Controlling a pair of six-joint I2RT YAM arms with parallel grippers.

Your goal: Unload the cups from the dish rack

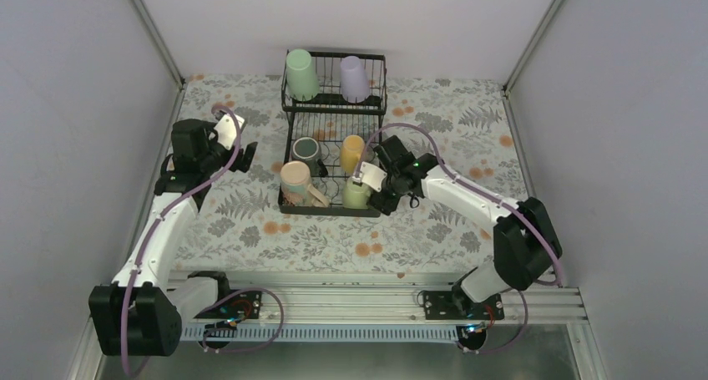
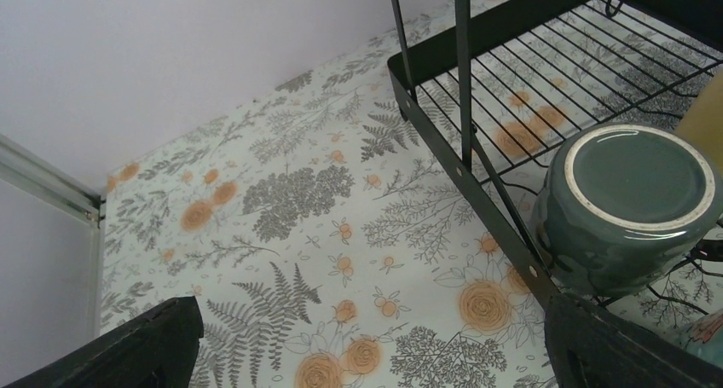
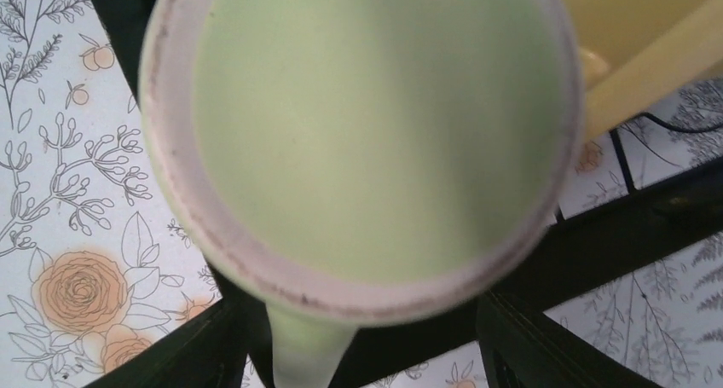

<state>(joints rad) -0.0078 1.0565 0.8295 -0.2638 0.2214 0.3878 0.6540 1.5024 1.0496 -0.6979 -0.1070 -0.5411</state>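
The black wire dish rack [image 1: 289, 138] stands at the back middle. Its upper shelf holds a mint-green tumbler [image 1: 300, 73] and a lavender tumbler [image 1: 354, 78]. The lower tray holds a dark grey-green mug [image 1: 306, 152], a yellow-orange mug [image 1: 352, 153], a beige patterned mug [image 1: 296, 184] and a light green mug [image 1: 356, 195]. My right gripper [image 1: 377, 190] is closing right at the light green mug [image 3: 367, 132]; the mug's handle [image 3: 303, 354] lies between the fingers [image 3: 546, 345], untouched. My left gripper [image 1: 244, 156] is open and empty left of the rack [image 2: 460, 175], near the upturned grey-green mug [image 2: 631, 200].
The floral tablecloth [image 1: 250, 221] covers the table. White walls with metal corner posts [image 1: 154, 33] close in the left, back and right. The yellow-orange mug [image 3: 648, 30] lies just beyond the light green one.
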